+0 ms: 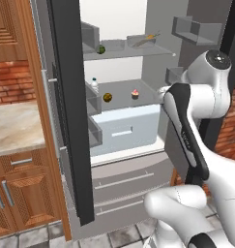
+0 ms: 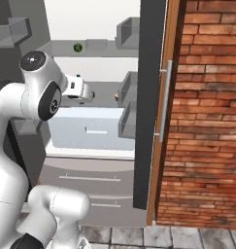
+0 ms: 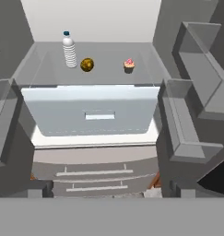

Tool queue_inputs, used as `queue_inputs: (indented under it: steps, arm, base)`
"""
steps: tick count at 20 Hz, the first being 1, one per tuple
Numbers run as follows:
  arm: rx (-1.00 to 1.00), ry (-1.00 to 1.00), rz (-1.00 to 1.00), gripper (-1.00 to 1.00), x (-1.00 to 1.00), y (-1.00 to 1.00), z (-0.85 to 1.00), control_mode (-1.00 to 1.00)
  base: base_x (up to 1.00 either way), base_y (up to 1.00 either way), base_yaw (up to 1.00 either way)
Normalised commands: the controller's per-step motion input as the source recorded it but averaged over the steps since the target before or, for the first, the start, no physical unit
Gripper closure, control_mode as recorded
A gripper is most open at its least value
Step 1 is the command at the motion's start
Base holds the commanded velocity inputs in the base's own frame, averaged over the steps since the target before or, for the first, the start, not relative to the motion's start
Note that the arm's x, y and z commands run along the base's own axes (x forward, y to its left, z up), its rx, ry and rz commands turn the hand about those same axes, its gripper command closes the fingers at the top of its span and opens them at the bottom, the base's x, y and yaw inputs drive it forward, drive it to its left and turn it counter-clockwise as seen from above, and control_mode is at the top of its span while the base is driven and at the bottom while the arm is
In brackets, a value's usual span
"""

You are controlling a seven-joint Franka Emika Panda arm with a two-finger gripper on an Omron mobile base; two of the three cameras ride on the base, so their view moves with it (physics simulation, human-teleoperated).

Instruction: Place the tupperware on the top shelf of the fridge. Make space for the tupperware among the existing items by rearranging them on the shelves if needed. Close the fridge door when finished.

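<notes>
My arm [image 2: 22,116] reached into the open fridge [image 2: 95,131], where a small green ball [image 2: 77,47] sat on the top shelf [image 2: 97,48].

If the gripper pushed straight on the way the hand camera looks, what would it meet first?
Most likely the pale crisper drawer under the shelf holding the bottle, brown ball and cupcake; nothing seems nearer, though depth is hard to judge.
</notes>
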Motion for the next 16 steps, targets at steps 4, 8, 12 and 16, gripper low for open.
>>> queue_inputs:
  steps: [4,8,12,16]
  arm:
    - [-0.17,0.00,0.23,-1.00,-0.35,0.68,-0.30,-1.00]
    - [-0.20,0.00,0.24,-1.00,-0.30,0.87,-0.35,-1.00]
    - [-0.21,0.00,0.26,-1.00,-0.49,0.94,-0.27,-1.00]
    - [-0.30,0.00,0.24,-1.00,-0.36,1.00,-0.23,-1.00]
  base:
    - [0.00,0.00,0.00]
    - [0.00,0.00,0.00]
    - [0.00,0.00,0.00]
    - [0.00,0.00,0.00]
